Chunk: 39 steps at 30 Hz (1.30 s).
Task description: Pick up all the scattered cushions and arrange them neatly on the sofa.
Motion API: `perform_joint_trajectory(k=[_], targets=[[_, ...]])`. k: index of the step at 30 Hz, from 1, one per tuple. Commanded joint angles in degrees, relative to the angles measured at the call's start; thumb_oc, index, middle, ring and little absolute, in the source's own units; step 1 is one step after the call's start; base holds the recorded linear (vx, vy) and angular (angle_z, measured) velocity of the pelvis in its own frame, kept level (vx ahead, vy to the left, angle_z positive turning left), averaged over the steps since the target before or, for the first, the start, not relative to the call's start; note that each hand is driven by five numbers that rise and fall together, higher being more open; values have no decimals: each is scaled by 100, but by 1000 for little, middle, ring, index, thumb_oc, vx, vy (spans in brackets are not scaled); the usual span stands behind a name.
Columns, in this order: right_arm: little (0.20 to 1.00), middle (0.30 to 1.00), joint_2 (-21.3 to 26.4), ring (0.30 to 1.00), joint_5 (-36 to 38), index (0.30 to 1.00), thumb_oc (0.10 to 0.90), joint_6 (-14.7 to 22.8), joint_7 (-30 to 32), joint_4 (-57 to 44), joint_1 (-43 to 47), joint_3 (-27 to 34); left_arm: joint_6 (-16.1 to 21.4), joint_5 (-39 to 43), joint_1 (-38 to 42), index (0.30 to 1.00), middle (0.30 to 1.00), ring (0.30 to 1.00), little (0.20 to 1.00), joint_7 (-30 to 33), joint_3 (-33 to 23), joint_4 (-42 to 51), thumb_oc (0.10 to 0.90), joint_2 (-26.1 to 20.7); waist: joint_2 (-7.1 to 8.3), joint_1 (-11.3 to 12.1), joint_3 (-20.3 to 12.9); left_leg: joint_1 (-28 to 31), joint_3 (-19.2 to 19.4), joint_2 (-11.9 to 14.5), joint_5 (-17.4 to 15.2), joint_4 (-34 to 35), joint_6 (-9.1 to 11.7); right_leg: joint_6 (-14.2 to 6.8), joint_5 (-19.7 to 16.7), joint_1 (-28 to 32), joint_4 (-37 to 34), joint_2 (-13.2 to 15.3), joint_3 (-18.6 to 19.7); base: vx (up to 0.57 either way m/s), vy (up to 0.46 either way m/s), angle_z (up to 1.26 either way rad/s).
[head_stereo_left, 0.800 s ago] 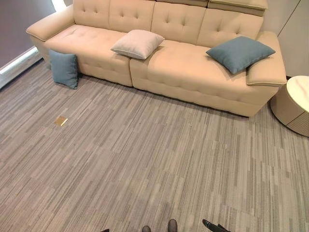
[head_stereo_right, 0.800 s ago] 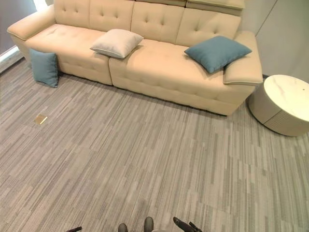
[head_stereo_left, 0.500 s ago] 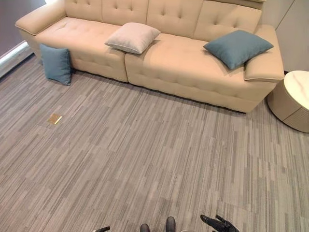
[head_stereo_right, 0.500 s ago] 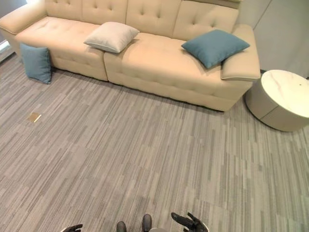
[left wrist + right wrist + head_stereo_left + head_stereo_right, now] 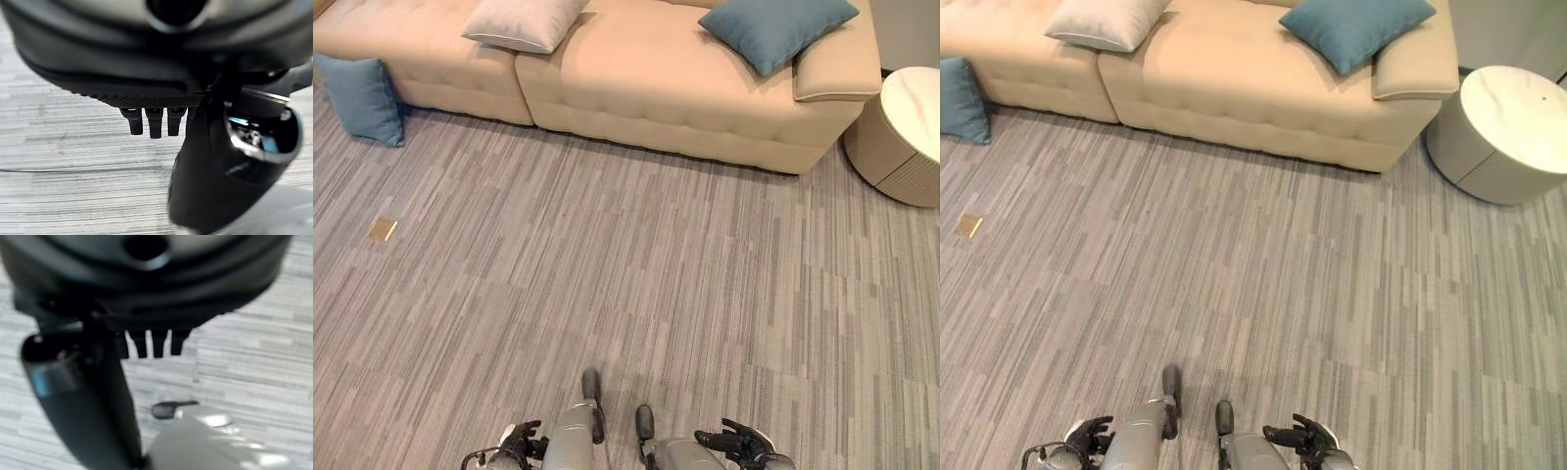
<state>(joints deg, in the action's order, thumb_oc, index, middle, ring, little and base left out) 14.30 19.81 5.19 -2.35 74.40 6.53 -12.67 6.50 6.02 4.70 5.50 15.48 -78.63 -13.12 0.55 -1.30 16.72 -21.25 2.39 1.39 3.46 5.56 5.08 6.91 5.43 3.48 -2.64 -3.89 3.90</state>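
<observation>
Both hands, left (image 5: 516,446) and right (image 5: 736,443), hang loose and empty (approach stage, it seems) while a blue cushion (image 5: 360,99) waits on the floor (image 5: 636,264) far left beside the sofa (image 5: 636,88).

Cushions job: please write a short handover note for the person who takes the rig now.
Left hand and right hand: both open, low, holding nothing.
Teal square cushion stands on the striped grey carpet, leaning against the beige tufted sofa at its left end.
Cream square cushion and second teal cushion lie on the seat, both askew.
Done: nothing visibly arranged.
Left: walk over, lift the floor cushion, straighten all three.
</observation>
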Motion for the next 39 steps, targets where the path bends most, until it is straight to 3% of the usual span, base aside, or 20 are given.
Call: perform_joint_trajectory(k=[1,3,4,6,7,8,10,14,15,16,18,22,25,28,29,30,33,34,36,39], targets=[[900,900,150,900,-244,900,800,156,-30,-141,-335,-116,-30,-294,-511,900,900,900,900,-116,-9,-209,800,277,-9,199,-523,-416,-53,-2,410,-292,-357,-799,955,848,609,315,132,669,196,-68],[900,900,49,900,-255,900,800,121,-156,-141,-479,-20,-130,-404,-635,900,900,900,900,-58,-279,-426,800,84,125,278,-756,-269,-295,-188,761,-642,-466,-985,672,821,1015,487,249,843,248,-98],[900,900,50,900,-177,900,800,101,-179,-140,-525,33,-122,-400,-664,900,900,900,900,-61,-327,-439,800,42,217,276,-830,-214,-262,-313,670,-765,-537,-1125,365,750,1357,610,299,798,273,-94],[900,900,45,900,79,900,800,85,-241,-279,-559,223,-113,-362,-602,900,900,900,900,-50,-400,-336,800,-20,267,263,-854,52,-103,-451,303,-958,-742,-1509,-1080,209,2856,912,201,583,321,-59],[900,900,62,900,254,900,800,92,-169,-436,-524,327,-101,-336,-455,900,900,900,900,6,-301,-123,800,-76,68,126,-689,559,-28,-455,-13,-1006,-972,-1440,-1834,-544,4302,1182,-239,444,295,-50],[900,900,64,900,254,900,800,92,-169,-436,-524,328,-102,-336,-454,900,900,900,900,6,-300,-123,800,-74,54,134,-698,546,-27,-440,-12,-1009,-971,-1438,-1846,-557,4295,1167,-235,444,325,-15],[900,900,49,900,407,900,800,139,-100,-685,-442,398,-99,-392,-222,900,900,900,900,87,-136,0,800,-103,-107,-75,-519,1108,-36,-390,-302,-997,-1063,-1310,-1598,-1203,5049,1329,-681,440,247,16],[900,900,94,900,559,900,800,210,-83,-621,-436,470,24,-129,-6,900,900,900,900,66,-71,200,800,-177,-181,-479,-339,1974,-38,-408,-802,-977,-990,-1170,-510,-2082,4172,1194,-1426,575,53,-1],[900,900,137,900,713,900,800,222,-48,-476,-496,635,115,-44,98,900,900,900,900,79,-45,357,800,-188,-138,-620,-322,2287,-83,-456,-1071,-916,-926,-1222,-447,-2221,3070,1177,-1640,472,-96,-15],[900,900,138,900,713,900,800,223,-49,-475,-494,636,115,-44,99,900,900,900,900,79,-45,357,800,-188,-153,-628,-326,2278,-94,-441,-1063,-913,-922,-1217,-474,-2206,3026,1163,-1660,524,-162,-13],[900,900,158,900,1147,900,800,208,-7,-310,-582,990,239,-36,173,900,900,900,900,145,2,470,800,-157,-200,-920,-405,2791,-174,-458,-1361,-720,-792,-1332,-744,-2607,1719,1074,-1493,545,-166,-4],[900,900,213,900,1488,900,800,228,54,-125,-700,1328,256,-224,97,900,900,900,900,91,169,420,800,-29,-350,-1124,-502,3179,-154,-318,-1568,-690,-685,-1340,-799,-2626,1514,1033,-1351,483,-183,12],[900,900,309,900,1342,900,800,191,106,116,-679,1395,185,-535,-59,900,900,900,900,70,384,264,800,112,-508,-1123,-703,3115,-75,-142,-1080,-1243,-457,-1065,-709,-2210,1532,838,-1386,531,-231,7],[900,900,383,900,1118,900,800,209,254,96,-615,1335,100,-605,-157,900,900,900,900,31,387,168,800,188,-456,-1027,-741,2462,64,217,298,-3230,-57,-690,-400,-1489,1325,487,-1274,346,-254,-31],[900,900,380,900,1118,900,800,208,254,96,-615,1335,100,-605,-156,900,900,900,900,30,386,168,800,185,-446,-1037,-757,2437,53,204,314,-3227,-59,-690,-413,-1503,1312,501,-1280,305,-271,-19],[900,900,390,900,1075,900,800,221,301,54,-571,1268,81,-556,-156,900,900,900,900,20,384,248,800,183,-329,-942,-725,2163,85,317,509,-3917,-101,-562,-307,-1274,1249,429,-1185,284,-236,-9],[900,900,442,900,984,900,800,189,363,-60,-416,1051,56,-472,-155,900,900,900,900,56,375,297,800,176,-54,-611,-589,1227,357,321,-8,-4890,-321,-432,-56,-731,1158,482,-996,417,-236,-22],[900,900,437,900,981,900,800,210,352,-165,-378,978,54,-480,-199,900,900,900,900,67,367,246,800,200,-6,-504,-578,917,451,240,-187,-4712,-371,-437,49,-523,1118,463,-957,654,-101,-18],[900,900,402,900,967,900,800,283,312,-420,-296,824,37,-539,-364,900,900,900,900,59,349,104,800,227,45,-216,-619,488,628,31,-374,-3235,-503,-571,266,-69,1000,392,-801,678,14,-32],[900,900,374,900,806,900,800,325,328,-538,-152,600,-33,-636,-546,900,900,900,900,19,291,-147,800,243,-4,226,-698,106,234,-165,194,-426,-426,-733,543,691,892,141,-433,734,83,-53]])
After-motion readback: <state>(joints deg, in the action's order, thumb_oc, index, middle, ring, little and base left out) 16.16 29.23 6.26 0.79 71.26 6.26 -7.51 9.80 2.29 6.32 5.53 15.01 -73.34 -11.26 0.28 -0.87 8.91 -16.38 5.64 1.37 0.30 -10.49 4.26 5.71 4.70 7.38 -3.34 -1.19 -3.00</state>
